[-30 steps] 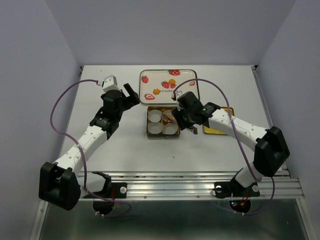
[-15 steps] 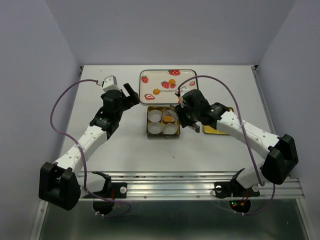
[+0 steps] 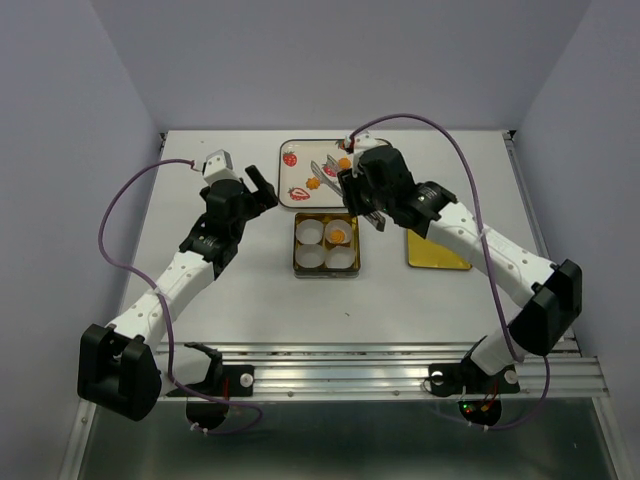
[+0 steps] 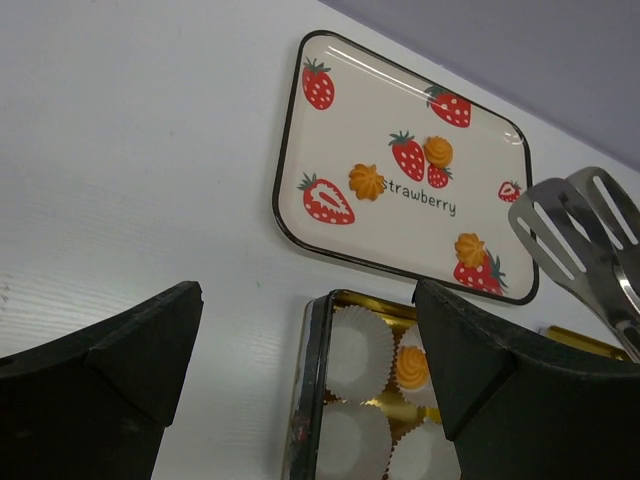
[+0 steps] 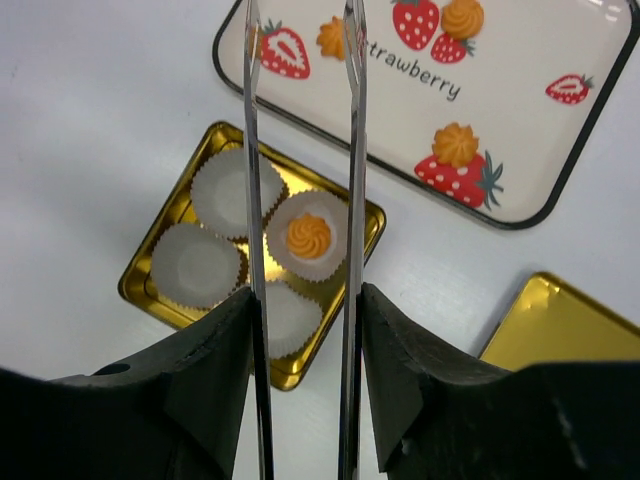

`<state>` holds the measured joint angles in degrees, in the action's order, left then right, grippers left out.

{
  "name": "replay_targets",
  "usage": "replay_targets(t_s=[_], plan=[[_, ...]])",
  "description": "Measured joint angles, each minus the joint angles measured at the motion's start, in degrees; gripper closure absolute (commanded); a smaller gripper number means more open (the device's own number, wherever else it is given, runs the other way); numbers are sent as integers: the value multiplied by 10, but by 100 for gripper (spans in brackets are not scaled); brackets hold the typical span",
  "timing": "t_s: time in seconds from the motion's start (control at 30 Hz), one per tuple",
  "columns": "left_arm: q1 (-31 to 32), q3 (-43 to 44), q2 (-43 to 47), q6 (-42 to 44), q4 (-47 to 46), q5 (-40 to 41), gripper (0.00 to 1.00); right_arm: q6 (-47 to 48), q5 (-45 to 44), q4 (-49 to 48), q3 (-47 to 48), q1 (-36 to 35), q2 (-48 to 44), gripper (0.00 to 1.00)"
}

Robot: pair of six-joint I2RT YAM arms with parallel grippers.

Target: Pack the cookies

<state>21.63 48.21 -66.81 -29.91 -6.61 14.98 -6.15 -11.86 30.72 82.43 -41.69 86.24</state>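
Note:
Three cookies [image 4: 367, 182] [image 4: 438, 151] [image 4: 470, 248] lie on the strawberry tray [image 3: 300, 170]. Another cookie [image 5: 308, 235] sits in the back right paper cup of the gold tin [image 5: 150, 290]; the other three cups [image 5: 196, 264] hold nothing. My right gripper [image 5: 305, 340] is shut on metal tongs [image 5: 352, 150], whose arms stand apart with nothing between them, tips over the tray's near left part. My left gripper [image 4: 305, 380] is open just left of the tin [image 3: 297, 245], holding nothing.
The tin's gold lid [image 3: 438, 250] lies flat to the right of the tin. The tray [image 4: 295, 140] sits directly behind the tin, close to it. White tabletop spreads to the left and front.
The right arm has swung the tongs from over the tin back to the tray, leaving a cookie in the back right cup. The left arm has not moved.

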Motion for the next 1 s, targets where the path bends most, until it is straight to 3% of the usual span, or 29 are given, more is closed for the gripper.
replay_targets(t_s=[0.37,1.0], plan=[[0,-24,8,-10,5,15,1,40,12,-20,130,12,173,49],[0,-23,-17,-11,8,4,1,49,63,-22,196,62,303,46]])
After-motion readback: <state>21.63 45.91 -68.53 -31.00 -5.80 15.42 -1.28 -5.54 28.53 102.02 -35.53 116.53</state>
